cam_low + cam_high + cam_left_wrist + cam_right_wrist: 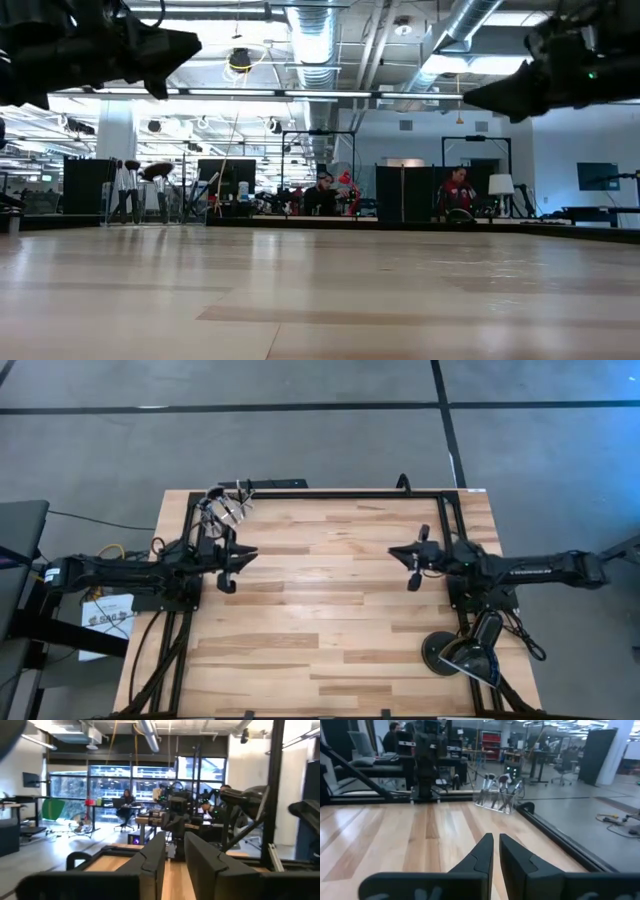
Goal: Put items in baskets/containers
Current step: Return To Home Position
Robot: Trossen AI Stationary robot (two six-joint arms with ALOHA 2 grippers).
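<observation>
High view: the left gripper [246,554] hangs over the left side of the light wooden plank table [330,620], pointing toward the table's middle. In the left wrist view its two dark fingers [150,862] are drawn close, with only a narrow slit between them and nothing in it.

The right gripper [398,552] mirrors it over the right side, pointing back at the left one, and the two are well apart with bare wood between them. The right wrist view shows its fingers [482,852] almost touching and clenched on nothing.

Past the left gripper, at the table's far left corner, stands the small clear plastic cup [218,512]. It is upright on the wood, just inside the black metal frame [330,493] that runs round the table. A bunch of slim makeup brushes [232,500] stands in it, dark handles down and bristle tips up, leaning outward in different directions. The right wrist view shows the same cup [495,800] with the brush tips [503,780] fanning above its rim; their number is too fine to count. No brush lies loose on the wood.

At the near right corner sits a round black lamp base [443,652], beside the right arm's mount. In the low view both arms hang clear above the tabletop, and a person [455,192] sits far off in the room behind.
</observation>
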